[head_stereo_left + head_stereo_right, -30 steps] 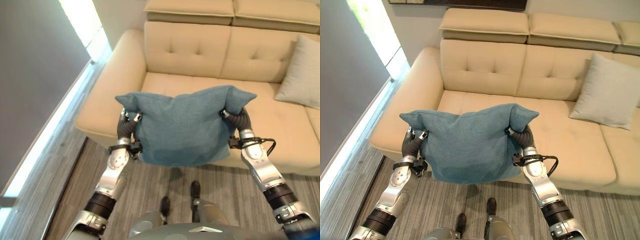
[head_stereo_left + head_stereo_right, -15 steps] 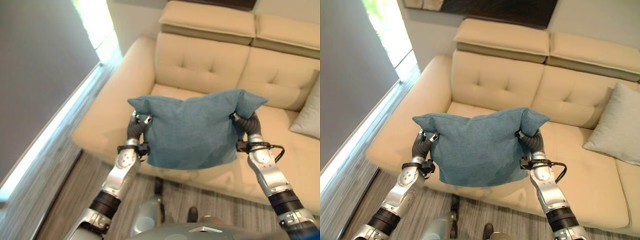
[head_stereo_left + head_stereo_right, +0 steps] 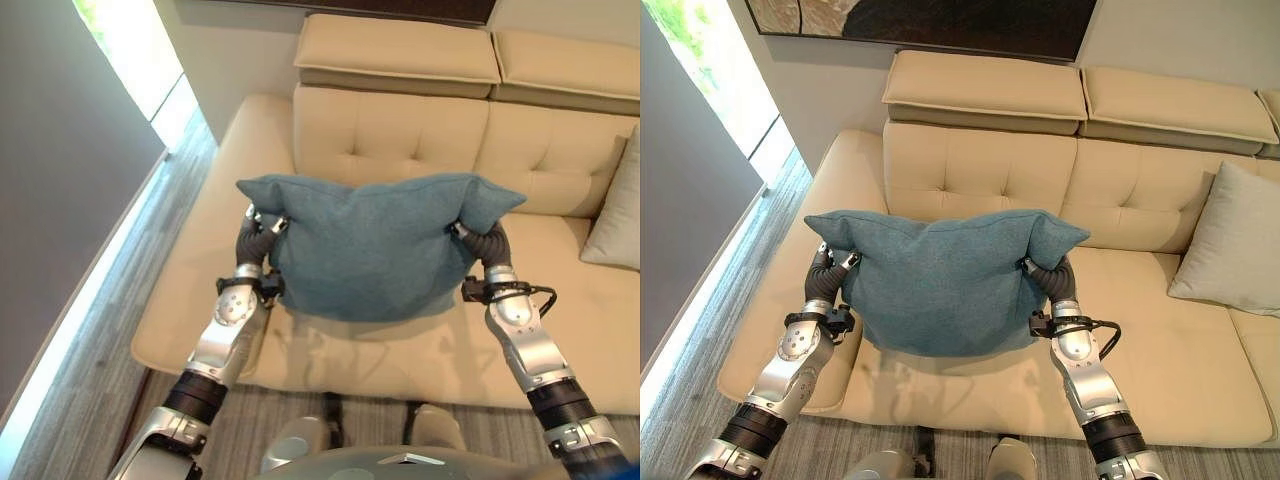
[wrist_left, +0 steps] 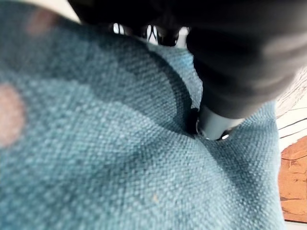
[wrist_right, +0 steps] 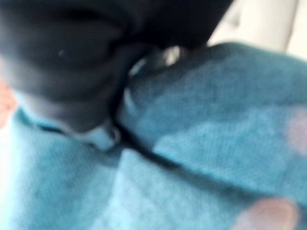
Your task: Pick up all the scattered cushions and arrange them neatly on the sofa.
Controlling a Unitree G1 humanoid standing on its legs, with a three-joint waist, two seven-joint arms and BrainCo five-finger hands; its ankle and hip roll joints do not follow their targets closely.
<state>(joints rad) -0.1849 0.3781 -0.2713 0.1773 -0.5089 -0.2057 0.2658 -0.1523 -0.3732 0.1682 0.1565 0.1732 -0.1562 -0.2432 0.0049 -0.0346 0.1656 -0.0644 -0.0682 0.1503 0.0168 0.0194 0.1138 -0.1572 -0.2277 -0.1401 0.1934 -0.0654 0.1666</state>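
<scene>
teal cushion (image 3: 940, 280) gripped between left hand (image 3: 258, 232) and right hand (image 3: 472, 235), above sofa (image 3: 1140, 340)

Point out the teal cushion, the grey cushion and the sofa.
teal cushion (image 3: 940, 285): right eye view, middle of its front face.
grey cushion (image 3: 1230, 245): right eye view, centre of its face.
sofa (image 3: 975, 165): right eye view, tufted backrest.

Both eye views look down from the robot's head, set slightly apart, facing the beige sofa (image 3: 1140, 330) and sharing the teal cushion (image 3: 940, 280) held before it. Each wrist view sits pressed very close against that cushion's weave, looking past its own hand's dark ribbed cover (image 4: 240, 52).
</scene>
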